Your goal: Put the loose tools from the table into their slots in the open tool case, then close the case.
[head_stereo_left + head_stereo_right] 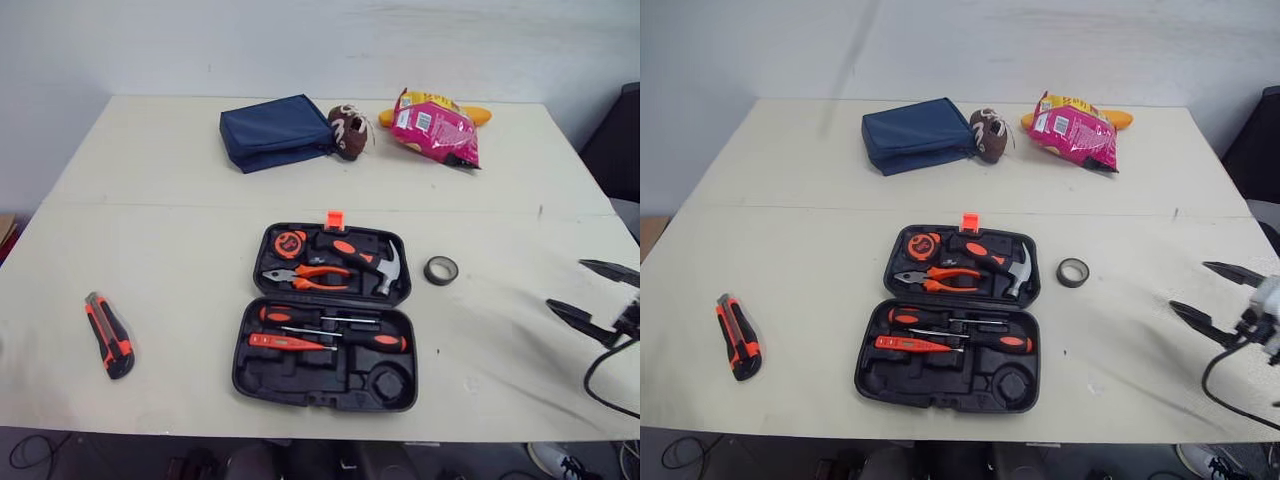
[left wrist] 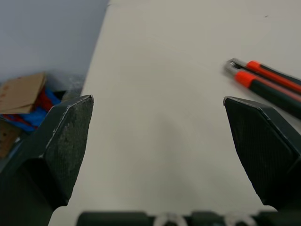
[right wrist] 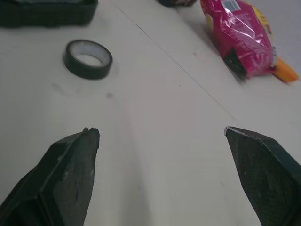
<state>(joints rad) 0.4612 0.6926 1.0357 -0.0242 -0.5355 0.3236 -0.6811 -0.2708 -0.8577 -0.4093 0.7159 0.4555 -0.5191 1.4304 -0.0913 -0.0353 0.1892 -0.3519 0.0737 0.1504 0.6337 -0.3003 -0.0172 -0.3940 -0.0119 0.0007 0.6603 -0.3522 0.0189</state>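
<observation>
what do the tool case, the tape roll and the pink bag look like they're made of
Tool case: probably moulded hard plastic, matte black, judging by the shaped recesses for each tool.
Tape roll: likely black vinyl tape with a slight sheen, wound on a paler inner core.
Pink bag: thin plastic film, glossy; it is crinkled and throws bright glare.

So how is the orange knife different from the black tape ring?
The knife is long, straight, orange and black; the tape ring is round, black with a pale inner core, with a hole. The knife lies left of the tool case, far off; the tape ring lies right of it, close by. Both rest loose on the table.
</observation>
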